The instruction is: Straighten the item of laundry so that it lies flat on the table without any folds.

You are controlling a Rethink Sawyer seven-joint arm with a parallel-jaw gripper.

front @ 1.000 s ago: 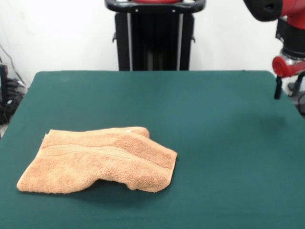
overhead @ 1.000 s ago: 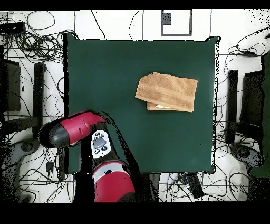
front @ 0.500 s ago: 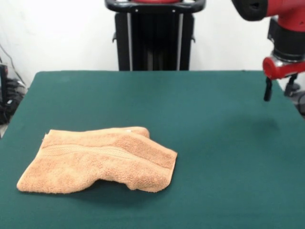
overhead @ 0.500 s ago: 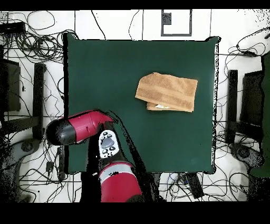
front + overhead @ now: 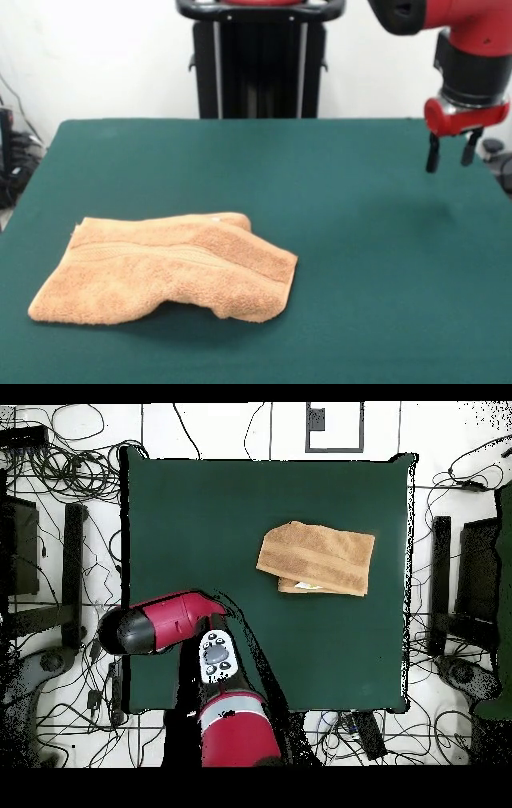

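The orange-tan terry towel (image 5: 164, 266) lies folded over on itself at the front left of the dark green table (image 5: 360, 264), with a woven band stripe along its upper layer. In the overhead view the towel (image 5: 316, 558) sits right of the table's (image 5: 200, 514) middle. My gripper (image 5: 449, 158) hangs above the table's far right side, well apart from the towel, its two black fingers spread and empty. In the overhead view the red arm (image 5: 165, 622) covers the gripper.
The robot's black pedestal (image 5: 260, 60) stands behind the table's far edge. Cables and stands (image 5: 60, 534) lie on the floor around the table. A black-and-white marker board (image 5: 334, 426) lies beyond the table's top edge in the overhead view.
The arm has swung inward over the table, moving the gripper left in the front view. The towel has not moved.
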